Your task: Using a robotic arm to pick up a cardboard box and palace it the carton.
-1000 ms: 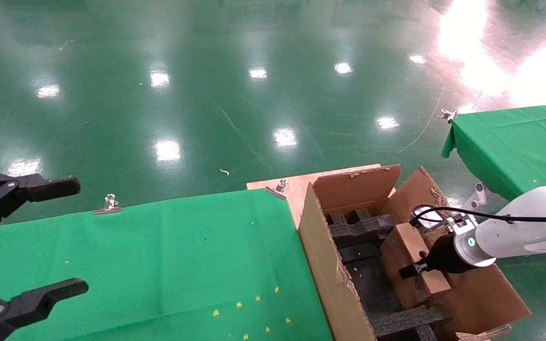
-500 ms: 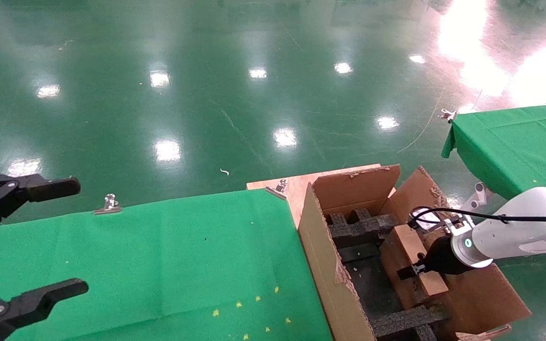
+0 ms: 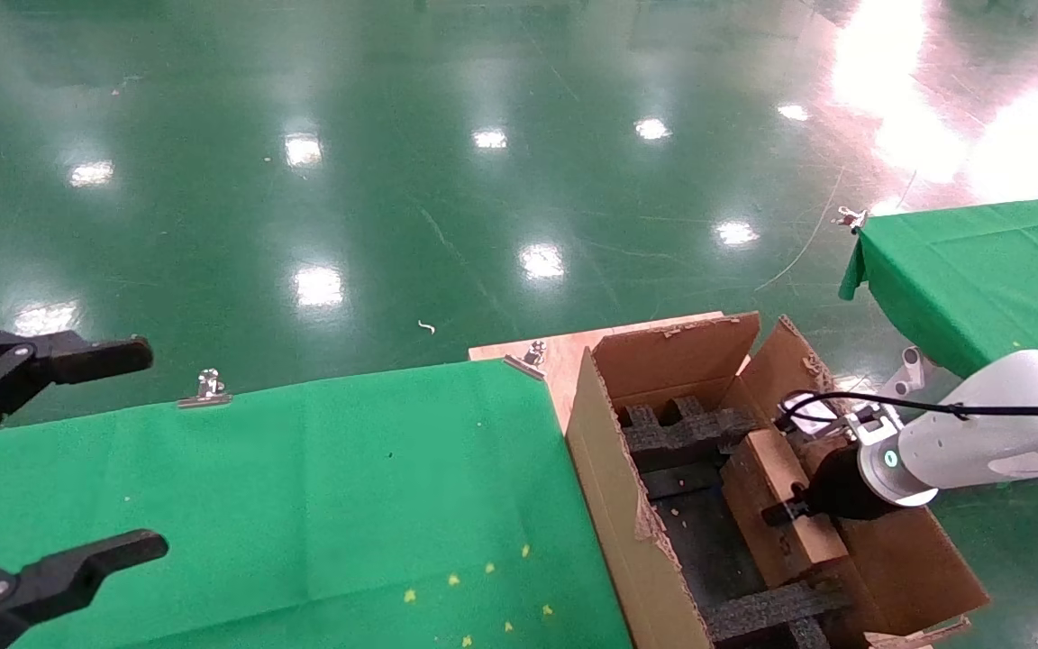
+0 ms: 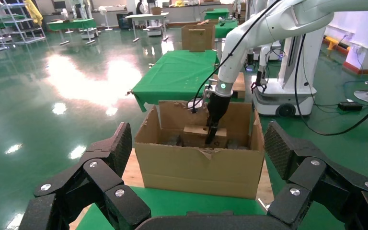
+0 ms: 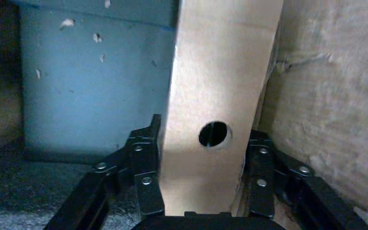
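I am letting go of the cardboard box (image 5: pixel 211 105) between the two fingers of the right tool (image 5: pixel 206 179). In the right wrist view the fingers stand loosely beside both long sides of the box, level with the round hole in its narrow face. I judge the step in hand to be the release inside the carton (image 3: pixel 614 505).

Procedure as I see it:
1. Keep the clamp firm until the box bears on the carton floor or foam.
2. Lower it straight, because the carton wall lies just beside the box on one side and a black foam insert (image 3: pixel 677 428) stands near the other.
3. Part the fingers only as far as that narrow gap allows, then lift out vertically so the fingers do not drag the box up or catch the torn flaps.

View comparison, near to far:
- The right wrist view shows the fingers and the side clearance, but not how deep the box sits.
- The head view, lower right of the frame, shows the box tilted inside the carton between the foam pieces, with the right arm (image 3: pixel 978 442) reaching in from the right. It hides the fingers only in part.
- The left wrist view, centre of the frame, shows the carton's outer wall and the right arm descending into it. The box top shows at about rim level.

The left tool (image 3: pixel 5 469) hangs parked at the lower left of the head view over the green counter (image 3: pixel 303 505), with its fingers wide apart.
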